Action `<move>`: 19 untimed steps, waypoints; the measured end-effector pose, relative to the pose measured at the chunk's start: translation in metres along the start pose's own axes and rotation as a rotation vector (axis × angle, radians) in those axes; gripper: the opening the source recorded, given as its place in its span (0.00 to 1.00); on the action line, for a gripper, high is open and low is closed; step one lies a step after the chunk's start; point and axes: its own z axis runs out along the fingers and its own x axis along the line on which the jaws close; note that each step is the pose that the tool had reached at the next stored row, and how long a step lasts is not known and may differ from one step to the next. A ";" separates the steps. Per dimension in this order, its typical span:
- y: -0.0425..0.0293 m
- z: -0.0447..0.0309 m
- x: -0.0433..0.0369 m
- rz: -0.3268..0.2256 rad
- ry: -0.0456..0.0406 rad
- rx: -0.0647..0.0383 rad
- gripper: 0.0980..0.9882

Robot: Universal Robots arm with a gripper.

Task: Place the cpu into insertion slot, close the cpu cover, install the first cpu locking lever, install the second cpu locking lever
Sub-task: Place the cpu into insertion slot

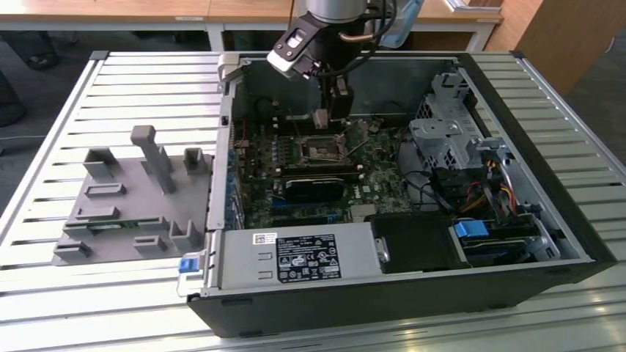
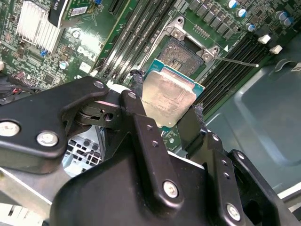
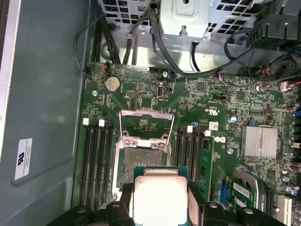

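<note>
Gripper [image 2: 167, 94]: black fingers [image 2: 141, 122] were clamped on opposite edges of the cpu [image 2: 170, 101], its silver top facing the wrist cameras. The cpu was held above the green motherboard [image 3: 207, 94], near the insertion slot [image 3: 141, 162] but not seated. The cpu cover [image 3: 143, 139] lay flipped open beyond the slot. All sat inside a black computer case [image 1: 391, 301] on a slatted table [image 1: 59, 95].

Grey fixture block [image 1: 127, 209] on slatted table [image 1: 98, 308], beside open computer case [image 1: 391, 301].

Bright, even light throughout, with glare whitening the cpu [image 3: 160, 200] (edges slightly soft).
</note>
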 end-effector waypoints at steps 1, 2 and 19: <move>0.0000 0.0007 0.0003 0.000 0.0000 0.000 0.50; -0.0002 0.0017 0.0008 0.000 -0.0001 0.000 0.50; -0.0020 0.0184 0.0070 0.000 -0.0001 0.000 0.50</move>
